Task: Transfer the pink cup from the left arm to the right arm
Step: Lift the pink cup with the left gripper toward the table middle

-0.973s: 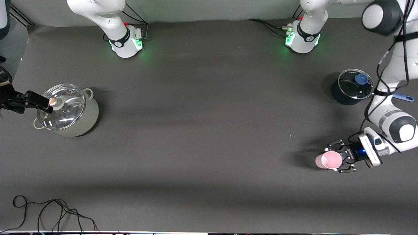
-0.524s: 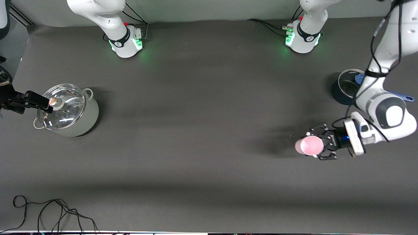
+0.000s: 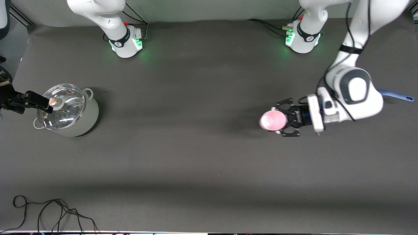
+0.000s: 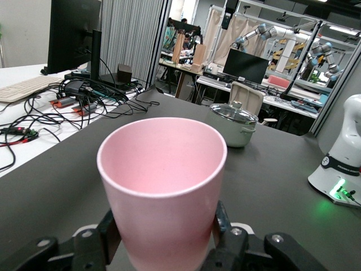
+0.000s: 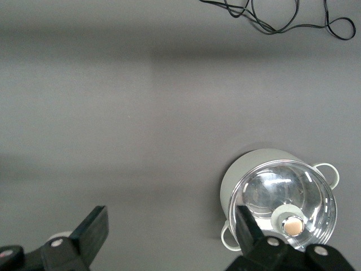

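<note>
The pink cup [image 3: 273, 120] is upright in the air over the table's left-arm half, its mouth open to the front camera. My left gripper [image 3: 276, 120] is shut on the cup's lower wall. In the left wrist view the cup [image 4: 163, 180] fills the middle, with a black finger [image 4: 109, 227] pressed on each side of it, inside the left gripper [image 4: 164, 228]. My right gripper [image 3: 45, 104] hangs open and holds nothing, at the right arm's end of the table, beside the lidded pot. Only grey table shows inside the right gripper [image 5: 170, 221].
A pale pot with a glass lid [image 3: 70, 112] stands at the right arm's end of the table; the right wrist view shows this pot [image 5: 279, 209] too. A blue handle [image 3: 396, 95] pokes out from under the left arm. Black cable [image 3: 49, 212] lies at the front corner.
The left arm has carried the pink cup away from the front camera and toward the middle of the table, still gripped. The right arm has not moved.
</note>
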`<state>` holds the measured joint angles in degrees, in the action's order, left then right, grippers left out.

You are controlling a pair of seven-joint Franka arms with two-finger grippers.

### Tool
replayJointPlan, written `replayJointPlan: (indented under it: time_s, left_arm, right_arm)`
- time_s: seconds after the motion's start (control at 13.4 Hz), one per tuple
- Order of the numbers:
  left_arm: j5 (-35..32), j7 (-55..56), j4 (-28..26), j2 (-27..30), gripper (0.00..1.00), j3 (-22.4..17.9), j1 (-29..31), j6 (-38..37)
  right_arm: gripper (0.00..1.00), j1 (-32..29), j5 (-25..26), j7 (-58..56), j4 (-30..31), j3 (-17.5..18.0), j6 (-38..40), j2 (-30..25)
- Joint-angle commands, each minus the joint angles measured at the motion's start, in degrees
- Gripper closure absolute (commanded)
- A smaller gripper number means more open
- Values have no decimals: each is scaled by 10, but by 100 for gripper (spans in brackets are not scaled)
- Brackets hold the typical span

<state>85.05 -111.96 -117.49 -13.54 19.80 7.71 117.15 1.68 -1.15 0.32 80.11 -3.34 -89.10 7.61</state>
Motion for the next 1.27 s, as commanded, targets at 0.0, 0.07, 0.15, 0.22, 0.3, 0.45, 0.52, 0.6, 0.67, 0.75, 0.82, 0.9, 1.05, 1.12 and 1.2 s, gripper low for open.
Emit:
replayJointPlan:
  time_s: [0.0,0.07,0.15,0.22,0.3,0.45,0.52,0.6,0.67,0.75,0.82,0.9,1.05,1.12,1.2]
  left_arm:
    - [71,18,-31,60,71,-5,-77,92]
    - [91,36,-32,75,71,-4,-108,131]
    - [93,68,-32,90,71,-5,-133,154]
    - [94,90,-32,102,71,-4,-153,175]
    - [95,110,-32,112,71,-4,-177,200]
    - [97,138,-30,122,71,-3,-218,248]
    - [107,140,-28,124,71,1,-238,283]
    - [121,140,-27,125,71,2,-261,317]
    - [129,141,-22,124,71,2,-283,347]
    - [131,141,-17,123,71,2,-306,384]
    - [131,141,-15,123,71,2,-321,405]
    - [132,143,-8,124,71,2,-327,411]
    - [131,162,4,124,71,8,-328,411]
    - [131,163,8,124,71,9,-328,411]
    - [131,164,9,124,71,11,-328,411]
  right_arm:
    - [0,2,-12,-10,-9,-4,1,3]
    - [0,2,-11,-10,-9,-4,1,3]
    - [0,2,-12,-10,-9,-4,1,3]
    - [0,2,-11,-10,-9,-4,1,3]
    - [0,2,-11,-10,-9,-4,1,3]
    - [0,1,-11,-11,-9,-4,1,3]
    - [0,1,-11,-11,-9,-5,1,3]
    - [0,1,-11,-12,-9,-5,1,3]
    - [0,1,-11,-12,-9,-5,1,3]
    - [0,2,-11,-12,-9,-5,1,2]
    - [0,2,-11,-12,-9,-5,1,1]
    - [0,2,-11,-12,-10,-5,1,0]
    - [0,2,-9,-14,-12,-5,2,-6]
    - [0,2,-7,-14,-11,-5,2,-5]
    - [0,2,-7,-14,-8,-4,8,-6]
